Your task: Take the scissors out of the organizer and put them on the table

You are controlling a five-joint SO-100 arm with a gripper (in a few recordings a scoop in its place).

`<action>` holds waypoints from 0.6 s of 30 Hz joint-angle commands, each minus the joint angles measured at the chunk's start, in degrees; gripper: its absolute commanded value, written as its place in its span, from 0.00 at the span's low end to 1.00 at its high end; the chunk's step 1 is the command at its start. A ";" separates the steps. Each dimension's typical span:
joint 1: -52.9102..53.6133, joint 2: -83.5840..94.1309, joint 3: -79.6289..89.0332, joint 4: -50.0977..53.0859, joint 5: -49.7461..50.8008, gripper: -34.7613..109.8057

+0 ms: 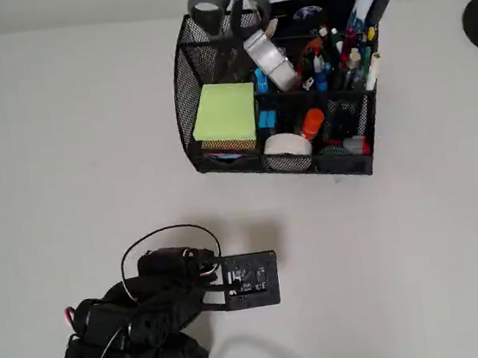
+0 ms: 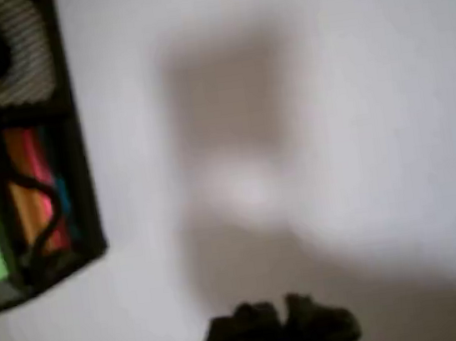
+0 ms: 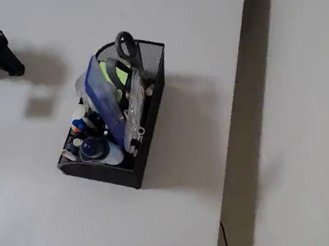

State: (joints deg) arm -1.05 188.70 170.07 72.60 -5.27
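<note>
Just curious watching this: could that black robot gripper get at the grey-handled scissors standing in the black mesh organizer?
Probably yes. The scissors' grey loop handles stick up above the black wire-mesh organizer, nothing covering them, and bare off-white table lies between it and the gripper.

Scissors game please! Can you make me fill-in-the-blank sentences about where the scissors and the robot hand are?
1. The scissors stand in the organizer with their handles pointing ____.
2. The pad of sticky notes is bright ____.
3. The gripper holds ____.
4. The organizer sits on the ____.

Missing words: up; green; nothing; table
</note>
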 commanded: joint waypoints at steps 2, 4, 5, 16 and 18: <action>0.88 -0.18 0.09 1.85 0.44 0.24; 0.88 -0.18 0.09 1.85 0.44 0.24; 0.88 -0.18 0.09 1.85 0.44 0.24; 0.00 -0.18 0.09 1.85 -0.09 0.24; 0.00 -0.18 0.09 1.85 -0.09 0.24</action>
State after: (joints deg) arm -1.05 188.70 170.07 72.60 -5.27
